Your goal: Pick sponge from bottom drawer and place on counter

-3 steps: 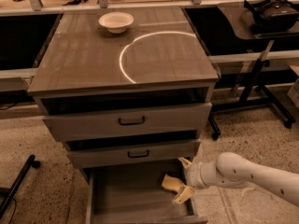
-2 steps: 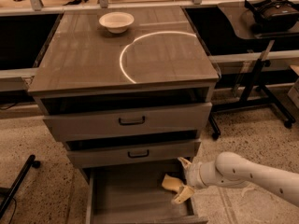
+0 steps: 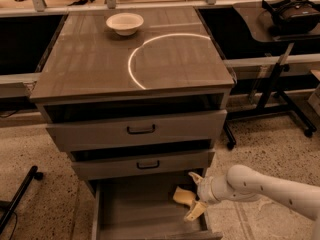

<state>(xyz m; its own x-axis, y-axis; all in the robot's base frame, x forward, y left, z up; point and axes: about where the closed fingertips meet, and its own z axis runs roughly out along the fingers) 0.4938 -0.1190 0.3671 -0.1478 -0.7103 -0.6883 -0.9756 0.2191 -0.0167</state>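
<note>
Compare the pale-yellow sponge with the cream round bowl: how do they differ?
The pale-yellow soft sponge lies in the open bottom drawer; the cream round bowl stands on the grey-brown wood-grain counter. The sponge is a smaller, bent block; the bowl is round and hollow. The claw, open, straddles the sponge, far from the bowl. Both are pale.

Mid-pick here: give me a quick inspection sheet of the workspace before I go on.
Surface: counter carries a white arc, no sponge on it.
Job's things: sponge lies in the open bottom drawer, right side.
Clutter: bowl at counter's back.
Grippers: gripper in the drawer, fingers open either side of the sponge.
Cables: thin dark cords at left.
Surroundings: side table at right, speckled floor.
</note>
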